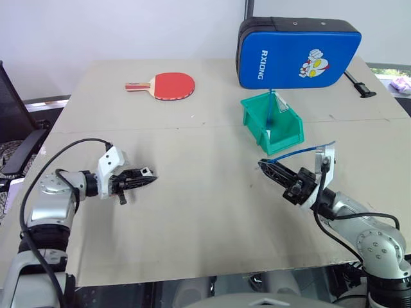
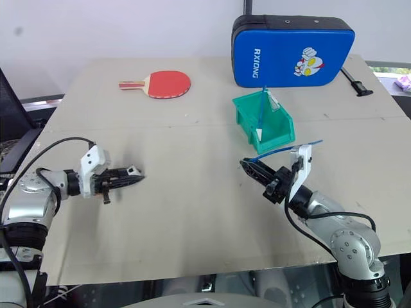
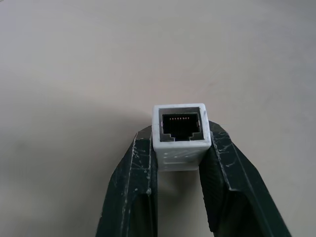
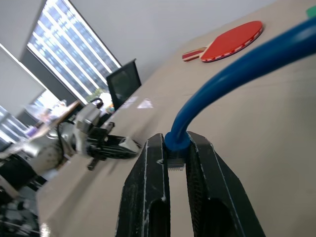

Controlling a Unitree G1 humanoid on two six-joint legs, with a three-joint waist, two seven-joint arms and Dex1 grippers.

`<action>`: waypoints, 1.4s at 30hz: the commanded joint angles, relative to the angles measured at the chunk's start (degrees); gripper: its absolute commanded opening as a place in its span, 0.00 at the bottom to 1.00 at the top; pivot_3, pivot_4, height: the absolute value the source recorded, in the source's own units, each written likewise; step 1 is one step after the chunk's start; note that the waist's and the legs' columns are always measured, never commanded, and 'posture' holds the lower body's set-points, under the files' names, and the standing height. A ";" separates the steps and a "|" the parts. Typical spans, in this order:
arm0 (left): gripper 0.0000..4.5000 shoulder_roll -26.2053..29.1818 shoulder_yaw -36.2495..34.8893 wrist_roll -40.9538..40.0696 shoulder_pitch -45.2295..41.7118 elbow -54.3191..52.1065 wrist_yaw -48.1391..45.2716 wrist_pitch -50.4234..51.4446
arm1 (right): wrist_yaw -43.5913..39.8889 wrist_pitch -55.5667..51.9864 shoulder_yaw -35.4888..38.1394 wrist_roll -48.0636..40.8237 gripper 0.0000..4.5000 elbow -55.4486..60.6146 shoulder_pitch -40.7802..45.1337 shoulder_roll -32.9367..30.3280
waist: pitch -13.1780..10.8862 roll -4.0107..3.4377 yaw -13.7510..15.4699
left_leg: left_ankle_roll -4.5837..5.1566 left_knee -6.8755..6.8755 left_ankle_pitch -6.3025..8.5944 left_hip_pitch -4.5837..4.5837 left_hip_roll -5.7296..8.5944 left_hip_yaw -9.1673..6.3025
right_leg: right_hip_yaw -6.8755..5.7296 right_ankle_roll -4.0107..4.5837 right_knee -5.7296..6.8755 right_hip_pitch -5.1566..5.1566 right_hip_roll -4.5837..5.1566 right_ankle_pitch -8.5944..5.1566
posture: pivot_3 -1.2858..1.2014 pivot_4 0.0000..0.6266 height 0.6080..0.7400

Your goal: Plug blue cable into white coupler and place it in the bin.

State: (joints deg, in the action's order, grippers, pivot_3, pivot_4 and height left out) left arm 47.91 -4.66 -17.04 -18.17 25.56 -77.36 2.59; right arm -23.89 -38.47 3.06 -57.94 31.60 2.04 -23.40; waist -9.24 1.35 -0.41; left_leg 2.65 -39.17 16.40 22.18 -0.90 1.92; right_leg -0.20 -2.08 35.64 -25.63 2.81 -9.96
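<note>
My left gripper [image 1: 149,178] hovers low over the left side of the table, shut on the white coupler [image 3: 180,126]. The coupler's dark socket faces back toward the left wrist camera. My right gripper [image 1: 264,166] is at the right, pointing left, shut on the plug end of the blue cable [image 1: 302,151]. From there the cable arcs up and back over the wrist. In the right wrist view the cable [image 4: 247,61] rises from between the fingers, with the left gripper [image 4: 123,145] some way ahead. The teal bin [image 1: 252,110] stands behind the right gripper.
Inside the bin leans a thin blue cord [image 1: 271,109]. A big blue padded case [image 1: 298,52] stands behind the bin. A red paddle [image 1: 168,85] lies at the back left, and a black tool [image 1: 359,85] at the far right. Bare tabletop separates the two grippers.
</note>
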 commanded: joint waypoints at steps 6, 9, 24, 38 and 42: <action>0.15 -8.01 10.43 -1.41 -4.69 -22.39 2.82 13.45 | -6.09 2.30 -3.67 11.36 0.00 3.60 9.01 -7.90 | 0.00 0.03 0.13 | 0.00 -0.11 0.00 0.02 0.07 -0.02 | 0.04 -0.12 0.01 0.03 -0.02 -0.07 | 0.52 0.24 1.00; 0.15 -12.66 16.40 2.16 -9.54 -23.16 5.47 15.72 | -10.57 3.17 -7.85 15.95 0.00 1.85 13.51 -10.28 | 0.00 0.03 0.13 | 0.01 -0.12 -0.01 -0.02 0.28 -0.07 | 0.05 -0.19 0.09 0.05 -0.09 -0.01 | 0.52 0.24 1.00; 0.15 -21.10 28.18 12.67 -21.50 -10.03 3.42 7.23 | -26.93 11.53 -21.97 35.56 0.00 -16.63 25.66 -10.98 | 0.00 0.04 -0.20 | 0.02 -0.12 -0.01 0.04 0.32 -0.12 | 0.05 -0.15 0.06 0.02 -0.16 0.12 | 0.52 0.24 1.00; 0.15 -21.64 27.56 13.26 -21.19 -11.35 2.54 8.09 | -32.62 13.29 -24.74 41.62 0.00 -22.88 28.01 -7.16 | 0.00 0.03 -0.18 | 0.02 -0.15 -0.01 0.03 0.32 -0.13 | 0.05 -0.15 0.12 0.02 -0.15 0.13 | 0.52 0.24 1.00; 0.15 -21.91 27.53 13.45 -21.43 -11.03 2.61 7.91 | -34.74 13.45 -25.72 43.37 0.00 -24.18 28.27 -7.72 | 0.00 0.03 -0.18 | 0.01 -0.17 -0.01 0.02 0.32 -0.13 | 0.05 -0.15 0.13 0.03 -0.15 0.13 | 0.52 0.24 1.00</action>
State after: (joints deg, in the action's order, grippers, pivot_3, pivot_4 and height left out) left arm 26.50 23.35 -3.33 -38.32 16.31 -74.81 11.24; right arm -57.25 -25.37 -21.70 -15.55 7.78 29.92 -30.66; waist -9.24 1.38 -0.59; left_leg 2.67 -39.34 16.40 22.20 -0.57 1.78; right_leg -0.15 -2.24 35.77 -25.60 2.66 -9.83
